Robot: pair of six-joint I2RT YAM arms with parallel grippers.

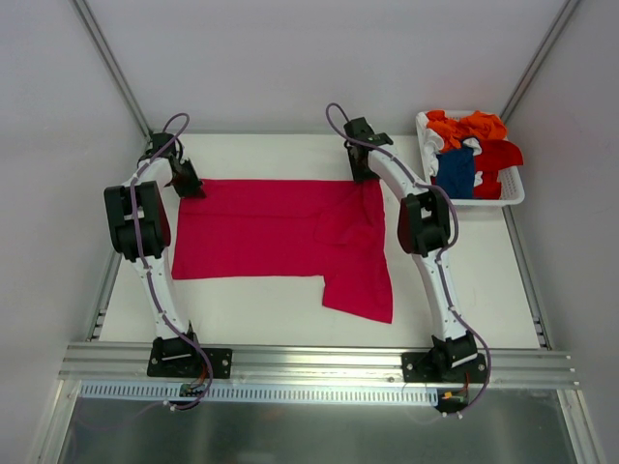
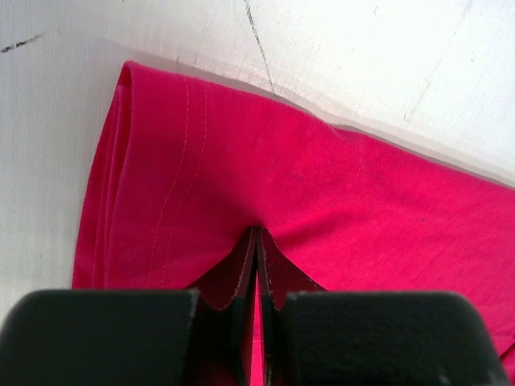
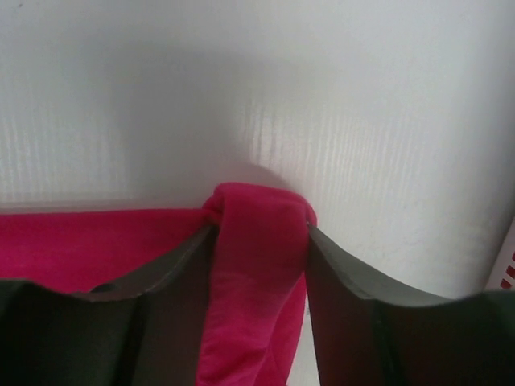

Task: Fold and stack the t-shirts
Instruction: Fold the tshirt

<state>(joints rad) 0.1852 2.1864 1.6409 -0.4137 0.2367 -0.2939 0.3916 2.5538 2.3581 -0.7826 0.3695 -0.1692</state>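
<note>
Left end effector (image 2: 256, 241) pinched shut on the far-left corner of the crimson-pink t-shirt (image 1: 271, 232); right end effector (image 3: 259, 229) closing on its bunched far-right edge — shirt lies spread on the bench (image 1: 464, 280). Best lifted level and taut, both corners together.

The white table (image 1: 261, 300) carries a crimson-pink t-shirt (image 1: 280, 237) spread mostly flat across its middle, and a white slatted basket (image 1: 518, 189) at its far right corner.
</note>
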